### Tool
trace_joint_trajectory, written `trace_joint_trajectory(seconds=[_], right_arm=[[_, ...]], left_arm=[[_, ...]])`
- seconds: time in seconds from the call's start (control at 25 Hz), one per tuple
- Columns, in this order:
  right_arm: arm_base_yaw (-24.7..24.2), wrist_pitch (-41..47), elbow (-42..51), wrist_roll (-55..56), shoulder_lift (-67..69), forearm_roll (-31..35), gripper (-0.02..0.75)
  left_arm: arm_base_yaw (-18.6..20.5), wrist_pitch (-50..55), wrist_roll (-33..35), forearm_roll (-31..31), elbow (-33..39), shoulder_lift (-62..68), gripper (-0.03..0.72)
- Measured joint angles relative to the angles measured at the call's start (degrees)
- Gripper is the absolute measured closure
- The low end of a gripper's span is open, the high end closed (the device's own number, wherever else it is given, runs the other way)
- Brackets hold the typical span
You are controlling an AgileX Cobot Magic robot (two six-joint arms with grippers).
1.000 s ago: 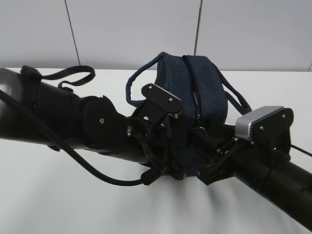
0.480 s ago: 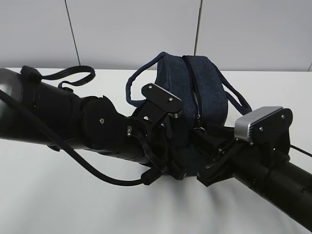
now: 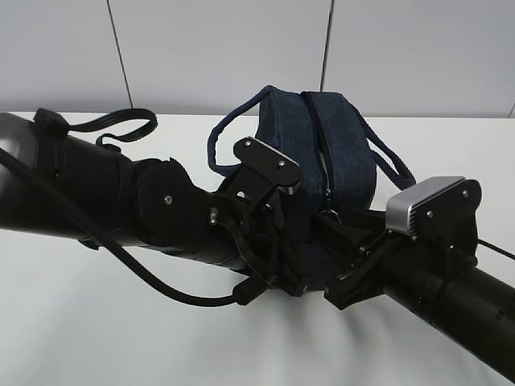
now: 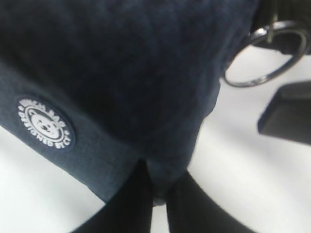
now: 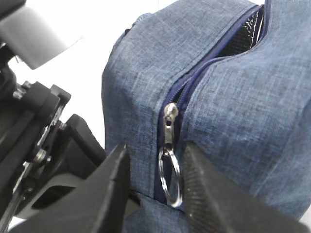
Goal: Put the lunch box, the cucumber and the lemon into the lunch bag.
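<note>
The dark navy lunch bag [image 3: 322, 137] stands at mid-table, its top zipper partly open toward the far end. My left gripper [image 4: 160, 179] is shut on a fold of fabric at the lunch bag's [image 4: 121, 73] lower near corner, beside the white emblem [image 4: 46, 124]. My right gripper [image 5: 155, 150] is open, one finger on each side of the silver ring pull [image 5: 170, 177] that hangs at the zipper's near end. The right finger sits close against the ring and the left finger stands apart from it. The lunch box, the cucumber and the lemon are out of view.
Both black arms cross the front of the white table [image 3: 80, 322] and meet at the bag's near end. A black strap [image 3: 121, 125] lies at the back left. A grey wall runs behind the table.
My right gripper's jaws have narrowed around the ring pull and the right arm has edged slightly toward the bag. The left arm and the bag have not moved.
</note>
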Motion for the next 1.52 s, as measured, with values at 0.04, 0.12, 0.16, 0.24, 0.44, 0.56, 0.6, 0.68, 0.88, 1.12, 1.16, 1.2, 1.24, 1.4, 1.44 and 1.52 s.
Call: trace_joint_trajectory(seconds=[0.04, 0.12, 0.16, 0.24, 0.44, 0.56, 0.6, 0.68, 0.88, 1.12, 1.16, 1.2, 1.24, 1.4, 1.44, 1.52], right_arm=[[0.0, 0.0, 0.0, 0.0, 0.0, 0.0, 0.461], [0.0, 0.0, 0.0, 0.0, 0.0, 0.0, 0.468], [0.0, 0.1, 0.0, 0.0, 0.0, 0.0, 0.479], [0.0, 0.1, 0.0, 0.0, 0.0, 0.0, 0.509], [0.0, 0.1, 0.0, 0.0, 0.0, 0.0, 0.584], [0.0, 0.2, 0.0, 0.0, 0.0, 0.0, 0.64], [0.0, 0.2, 0.0, 0.0, 0.0, 0.0, 0.665], [0.0, 0.3, 0.0, 0.0, 0.0, 0.7, 0.716], [0.0, 0.3, 0.0, 0.0, 0.0, 1.7, 0.738], [0.0, -0.3, 1.8, 0.3, -0.8, 1.8, 0.738], [0.0, -0.3, 2.0, 0.4, -1.5, 1.8, 0.738], [0.0, -0.1, 2.1, 0.6, -2.4, 1.9, 0.738], [0.0, 0.3, 2.1, 0.6, -3.3, 1.9, 0.738], [0.0, 2.7, 2.2, 0.7, -6.1, 2.0, 0.738], [0.0, 3.2, 2.2, 0.7, -6.5, 2.0, 0.738], [0.0, 4.0, 2.2, 0.7, -7.2, 2.0, 0.738]], left_arm=[[0.0, 0.0, 0.0, 0.0, 0.0, 0.0, 0.678], [0.0, 0.0, 0.0, 0.0, 0.0, 0.0, 0.678], [0.0, 0.0, 0.0, 0.0, 0.0, 0.0, 0.678], [0.0, 0.0, 0.0, -0.1, 0.0, 0.0, 0.678], [0.0, 0.0, 0.0, -0.2, 0.0, 0.0, 0.678], [0.0, 0.0, 0.0, -0.3, 0.0, 0.0, 0.678], [0.0, 0.0, 0.0, -0.3, 0.0, 0.0, 0.678], [0.0, 0.0, 0.0, -0.3, 0.0, 0.0, 0.678], [0.0, -0.1, 0.0, -0.3, 0.0, 0.0, 0.678], [-0.1, -0.1, 0.0, -0.3, 0.0, 0.0, 0.678], [-0.1, -0.1, 0.0, -0.3, 0.0, 0.0, 0.678], [-0.1, -0.1, 0.0, -0.3, 0.0, 0.0, 0.678], [-0.1, -0.1, 0.0, -0.4, 0.0, 0.0, 0.678], [-0.1, -0.2, 0.0, -0.4, 0.0, 0.0, 0.678], [-0.1, -0.2, 0.0, -0.4, 0.0, 0.0, 0.678], [-0.1, -0.2, 0.0, -0.4, 0.0, 0.0, 0.678]])
